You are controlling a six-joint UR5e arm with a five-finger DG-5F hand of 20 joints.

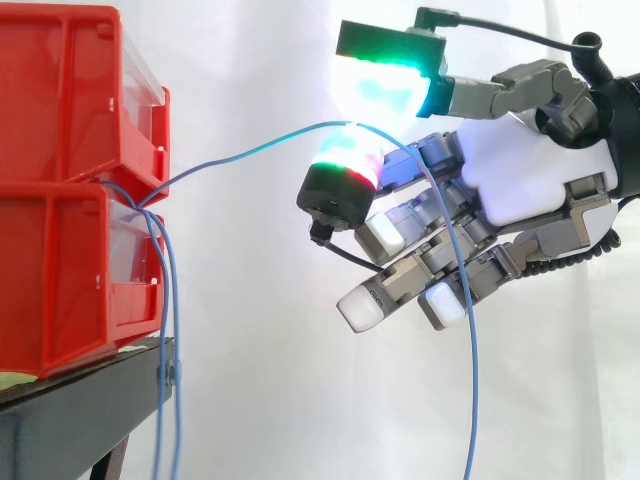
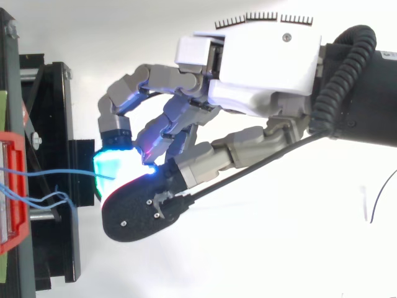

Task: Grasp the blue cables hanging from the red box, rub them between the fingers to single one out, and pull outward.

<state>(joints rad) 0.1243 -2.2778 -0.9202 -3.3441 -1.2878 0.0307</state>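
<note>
1. White curtain (image 1: 260, 400) backs the work. In front of it the hand (image 1: 530, 170) reaches in from the right, with two glowing pads (image 1: 385, 85) brought together on a single blue cable (image 1: 250, 150). The remaining fingers curl loosely beneath and hold nothing.
2. That blue cable climbs from the gap between the stacked red bins (image 1: 60, 120), arches through the pinch, then drapes down across the curled fingers.
3. The other blue cables (image 1: 165, 330) hang slack just beside the lower bin's front, dropping past the black stand (image 1: 70, 420), well apart from the hand.
4. Handling, as I judge it:
   - The cable looks thin, light, limp and smooth-jacketed, so it will likely slide between the pads unless squeezed firmly.
   - It is not fragile, though a hard tug would strain wherever it is fixed.
   - The sensible hold is the present one, on the span between bins and pads, pulling away from the bins along the cable's own line.
5. Hard to make out:
   - The pads' glow washes out the contact, so a true clamp cannot be confirmed.
   - The anchoring inside the bins is hidden.
   - The draped end is cut off at the bottom edge.
   - The hanging strands overlap too much to count.
</note>
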